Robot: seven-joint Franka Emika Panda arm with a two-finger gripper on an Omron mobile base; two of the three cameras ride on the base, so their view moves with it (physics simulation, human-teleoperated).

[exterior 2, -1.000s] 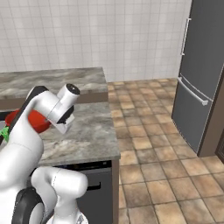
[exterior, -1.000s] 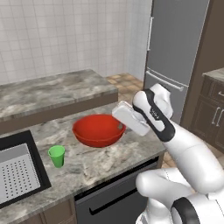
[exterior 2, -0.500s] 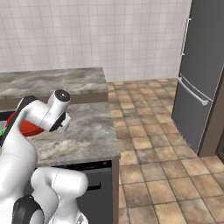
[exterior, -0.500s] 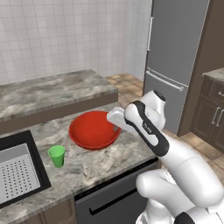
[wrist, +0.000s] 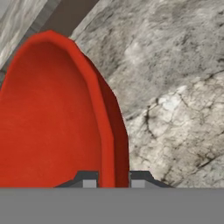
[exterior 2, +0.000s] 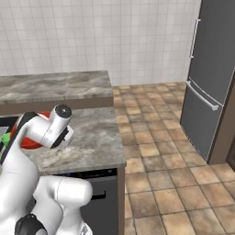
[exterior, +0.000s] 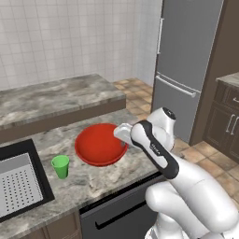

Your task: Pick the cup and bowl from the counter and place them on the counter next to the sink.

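The bowl (exterior: 99, 144) was in the pincer's hold, tilted up on its edge over the counter (exterior: 88, 179), its red inside turned toward the left base camera. In the hand view the bowl's rim (wrist: 105, 127) ran straight down between the two dark fingertips (wrist: 89, 180), one inside the wall and one outside, so the gripper (wrist: 110, 181) was nearly closed, pinching the thin rim. In the left base view the gripper (exterior: 122, 134) sat at the bowl's right edge, with the white arm (exterior: 156, 149) bent back toward the base. From the tilt the bowl looked lifted off the stone, though whether its far edge touched the counter could not be told.

The cup (exterior: 60, 166) stood upright on the counter just beside the sink (exterior: 21, 186), between the basin and the bowl. It was free of the gripper and already looked to be in its place next to the sink, so that half of the job seemed done.

What seemed left was the bowl's carry: it hung near the cup but further from the sink, and it would have to be brought onto the bare stone by the basin, levelled, set down without knocking the cup, and let go

In the right base view a sliver of the bowl (exterior 2: 33, 140) showed behind the arm, and a fridge (exterior 2: 209, 82) stood well apart across the tiled floor (exterior 2: 151, 151)
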